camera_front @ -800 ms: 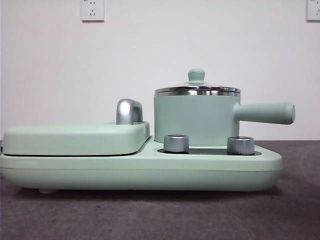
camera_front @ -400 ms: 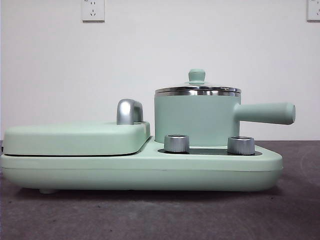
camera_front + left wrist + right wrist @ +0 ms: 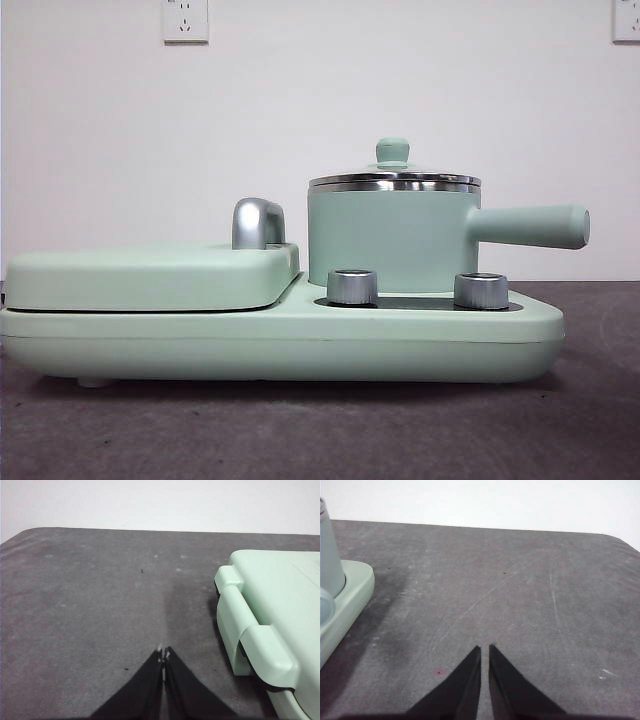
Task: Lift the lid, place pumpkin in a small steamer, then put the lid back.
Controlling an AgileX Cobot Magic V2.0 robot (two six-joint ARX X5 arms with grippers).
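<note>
The small steamer (image 3: 390,238), a mint-green pot with a long side handle (image 3: 530,226), stands on the right half of the wide base unit (image 3: 280,345). The lid (image 3: 394,177) with its mint-green knob sits on the pot. The pumpkin is not in view. My left gripper (image 3: 163,654) is shut and empty over bare grey table, beside the end of the base unit (image 3: 265,630). My right gripper (image 3: 484,649) is shut and empty over bare table, off the base unit's other end (image 3: 342,600). Neither gripper shows in the front view.
A flat mint-green rectangular cover (image 3: 150,277) lies on the base unit's left half, with a silver handle on its right end. Two silver knobs (image 3: 352,286) stand in front of the pot. A white wall stands behind the grey table (image 3: 320,430).
</note>
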